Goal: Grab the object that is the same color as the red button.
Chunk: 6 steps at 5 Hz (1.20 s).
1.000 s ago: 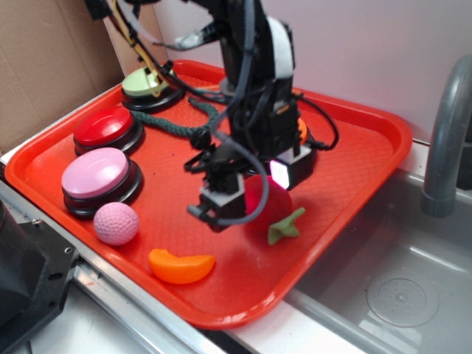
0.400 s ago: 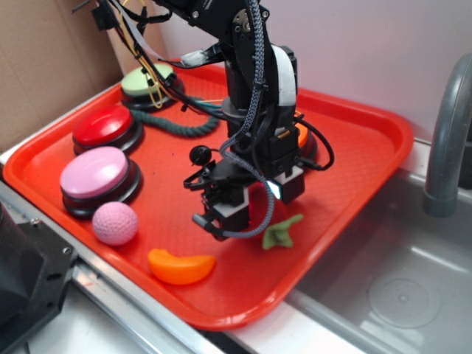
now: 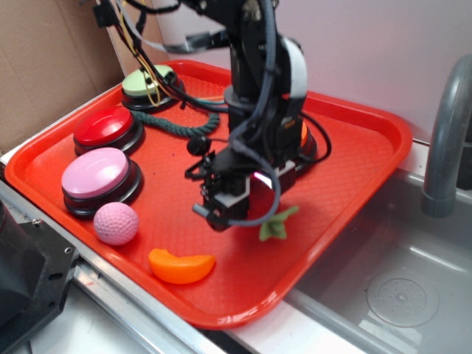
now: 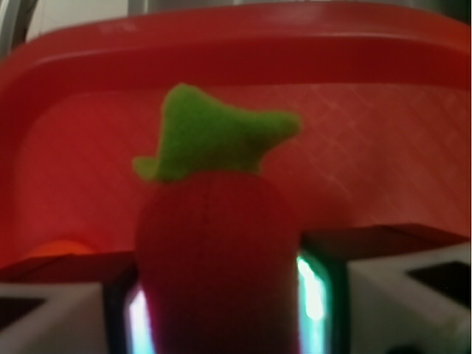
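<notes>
Red plastic dominates the exterior view: a red tray (image 3: 354,133) carries the red button (image 3: 105,126) at its left edge, with a pink-topped button (image 3: 96,172), a pink ball (image 3: 116,223) and an orange slice (image 3: 181,266) nearer the front rim. The gripper (image 3: 247,199) stands low over the tray's middle. Of the strawberry toy (image 3: 276,223) the green leaf and part of the red body show here, poking out between the fingers; the rest is hidden by the arm.

In the wrist view, the strawberry toy (image 4: 217,251) fills the gap, dark-red body upright, leaf on top, with the white fingers (image 4: 55,317) pressing both its flanks. The jaws are pinching the toy.

Judgement: the correct object is selected and gripped; lifting clear appears to remain. Whether it has left the tray floor cannot be told.

No brand, label or legible writing is visible in either view.
</notes>
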{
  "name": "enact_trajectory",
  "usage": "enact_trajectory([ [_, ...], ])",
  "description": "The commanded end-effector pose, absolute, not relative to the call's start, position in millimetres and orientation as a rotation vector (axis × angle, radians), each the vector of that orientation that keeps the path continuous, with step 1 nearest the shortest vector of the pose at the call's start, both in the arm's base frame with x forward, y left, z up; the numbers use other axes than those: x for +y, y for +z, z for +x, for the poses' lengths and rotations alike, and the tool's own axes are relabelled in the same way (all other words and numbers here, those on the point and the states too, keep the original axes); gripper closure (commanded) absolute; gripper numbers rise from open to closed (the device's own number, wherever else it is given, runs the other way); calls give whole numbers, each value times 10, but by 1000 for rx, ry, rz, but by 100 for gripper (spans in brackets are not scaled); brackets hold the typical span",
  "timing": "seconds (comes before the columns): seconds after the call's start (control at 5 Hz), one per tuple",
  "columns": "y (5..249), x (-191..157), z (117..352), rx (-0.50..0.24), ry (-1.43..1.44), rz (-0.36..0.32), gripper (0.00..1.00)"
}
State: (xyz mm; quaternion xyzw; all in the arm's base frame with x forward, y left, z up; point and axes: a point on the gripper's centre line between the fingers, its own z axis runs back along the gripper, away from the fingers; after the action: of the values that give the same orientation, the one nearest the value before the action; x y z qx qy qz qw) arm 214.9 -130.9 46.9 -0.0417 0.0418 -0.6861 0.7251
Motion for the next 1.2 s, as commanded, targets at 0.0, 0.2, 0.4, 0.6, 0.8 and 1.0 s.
enact_trajectory([
  [0.0,1194,-1262,2193,43,-1118,-83,100],
  [0.2,1512,-1027,2178,60,-870,-50,100],
  [0.4,1698,-801,2054,37,-679,-29,100],
  [0.6,1831,-630,1926,23,-501,-6,100],
  [0.8,1926,-466,1770,20,-334,31,100],
  [1.0,1855,-338,1642,-38,-222,23,100],
])
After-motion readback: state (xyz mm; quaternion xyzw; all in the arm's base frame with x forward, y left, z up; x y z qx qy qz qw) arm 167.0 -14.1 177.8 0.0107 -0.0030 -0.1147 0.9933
